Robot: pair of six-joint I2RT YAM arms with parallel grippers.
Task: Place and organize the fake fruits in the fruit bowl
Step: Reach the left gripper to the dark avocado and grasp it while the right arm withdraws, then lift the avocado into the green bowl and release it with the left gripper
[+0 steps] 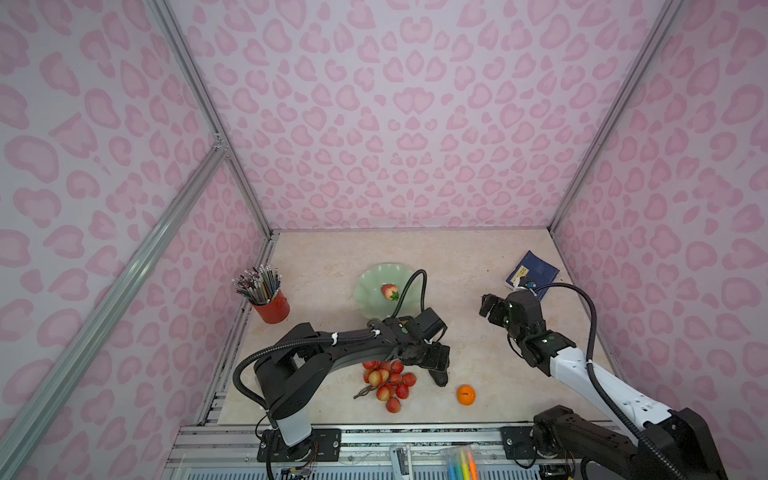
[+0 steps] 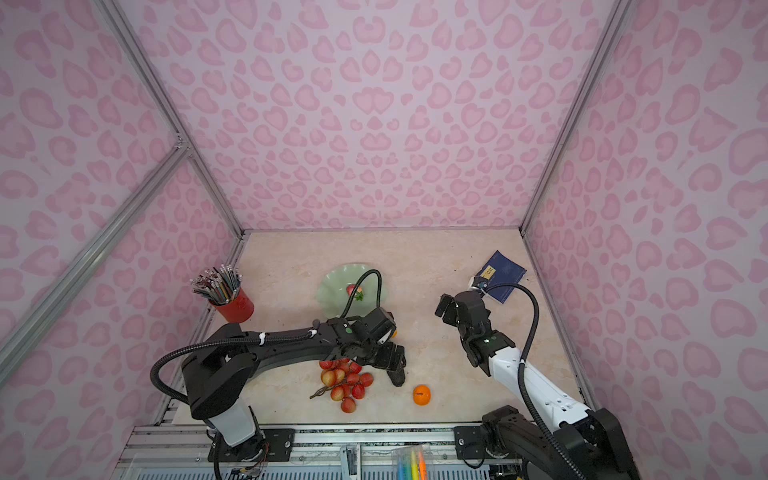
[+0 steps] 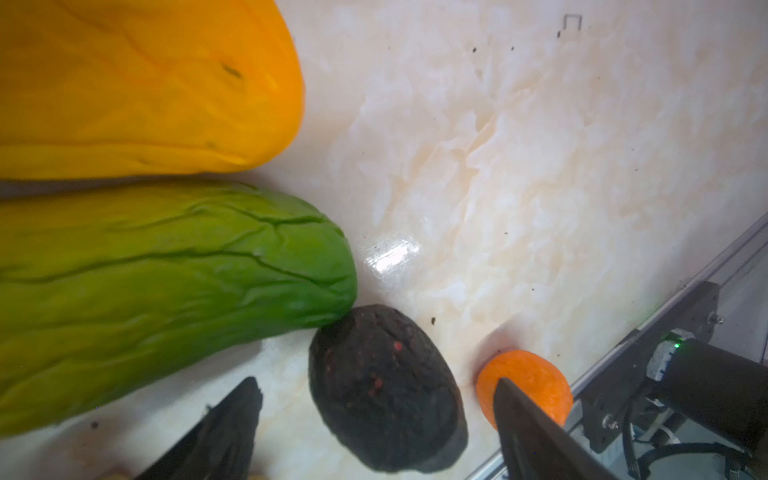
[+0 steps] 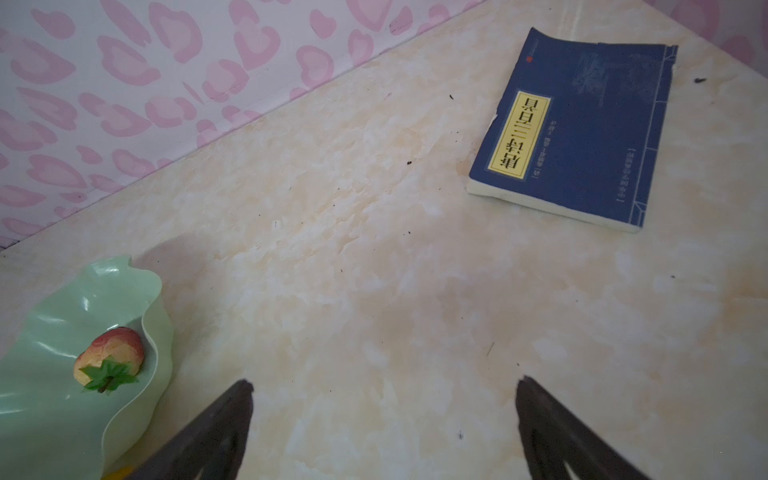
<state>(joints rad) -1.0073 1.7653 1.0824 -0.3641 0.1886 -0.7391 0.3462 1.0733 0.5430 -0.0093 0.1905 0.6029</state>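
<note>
My left gripper [image 3: 376, 381] is open and straddles the dark avocado-like oval [image 3: 384, 395], with a gap showing on each side. This oval [image 1: 440, 378] lies on the table beside the red grape bunch [image 1: 388, 382]. The small orange [image 1: 466, 395] sits just to its right. A yellow-green oblong [image 3: 166, 282] touches the oval's end, and a yellow-orange oblong [image 3: 145, 83] lies beyond it; my left arm hides both in the top views. The mint fruit bowl [image 1: 368, 276] holds only the strawberry [image 1: 389, 291]. My right gripper [image 4: 382, 382] hangs open and empty above bare table, right of the bowl [image 4: 41, 324].
A red pencil cup [image 1: 272, 309] stands at the left wall. A blue book [image 1: 534, 270] lies in the back right corner. The metal front rail [image 1: 415, 436] borders the table, with coloured markers [image 1: 461, 461] below it.
</note>
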